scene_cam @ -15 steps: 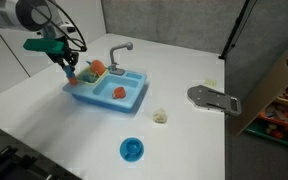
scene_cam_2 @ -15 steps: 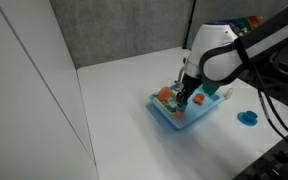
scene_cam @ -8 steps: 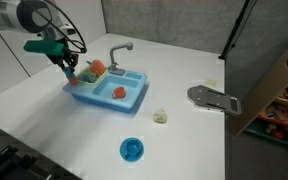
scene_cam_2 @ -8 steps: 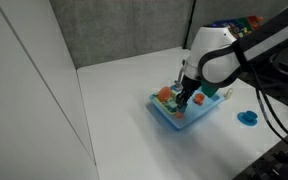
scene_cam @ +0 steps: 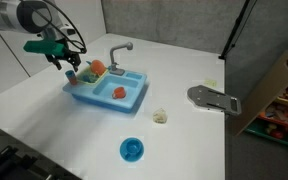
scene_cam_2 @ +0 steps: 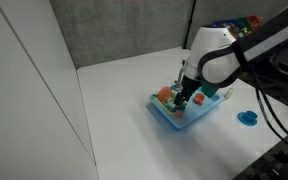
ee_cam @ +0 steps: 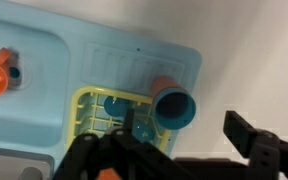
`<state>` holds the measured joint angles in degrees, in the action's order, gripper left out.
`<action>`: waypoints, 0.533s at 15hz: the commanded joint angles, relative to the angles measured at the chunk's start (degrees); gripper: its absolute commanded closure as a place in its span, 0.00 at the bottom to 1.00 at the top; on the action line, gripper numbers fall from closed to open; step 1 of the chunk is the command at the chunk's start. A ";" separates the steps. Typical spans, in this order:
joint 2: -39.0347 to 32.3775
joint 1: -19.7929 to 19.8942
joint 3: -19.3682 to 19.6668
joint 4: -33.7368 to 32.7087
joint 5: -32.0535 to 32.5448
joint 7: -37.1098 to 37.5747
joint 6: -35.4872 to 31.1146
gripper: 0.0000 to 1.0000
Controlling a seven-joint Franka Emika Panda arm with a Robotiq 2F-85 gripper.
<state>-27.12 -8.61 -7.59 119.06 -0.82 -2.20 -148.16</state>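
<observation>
Far left, the hand point(scene_cam: 66, 66) hangs with fingers spread wide, released, over the nine o'clock end of the blue toy sink point(scene_cam: 134, 100). In the wrist view an orange-and-blue cup point(ee_cam: 174, 105) stands upright beside the yellow rack point(ee_cam: 84, 100), between the fingers, not gripped. The faucet point(scene_cam: 120, 50) is at the sink's twelve and a red piece point(scene_cam: 119, 92) sits in the basin. On the counter point(scene_cam: 44, 110), a white lump point(scene_cam: 160, 116) lies at four and a blue disc point(scene_cam: 132, 150) at five.
</observation>
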 commanded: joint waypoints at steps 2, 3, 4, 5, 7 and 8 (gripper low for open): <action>2.55 -0.05 0.24 1.07 0.20 1.26 0.72 0.00; 3.27 0.04 0.40 1.32 0.19 1.48 0.84 0.00; 3.89 0.24 0.51 1.45 0.04 1.59 0.96 0.00; 4.57 0.49 0.68 1.58 -0.09 1.64 1.03 0.00; 6.01 1.16 1.13 1.79 -0.53 1.93 1.39 0.00; 6.74 1.74 1.28 1.92 -0.94 1.91 1.47 0.00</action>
<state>-24.02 -8.07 -6.75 119.38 -0.88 -1.43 -148.05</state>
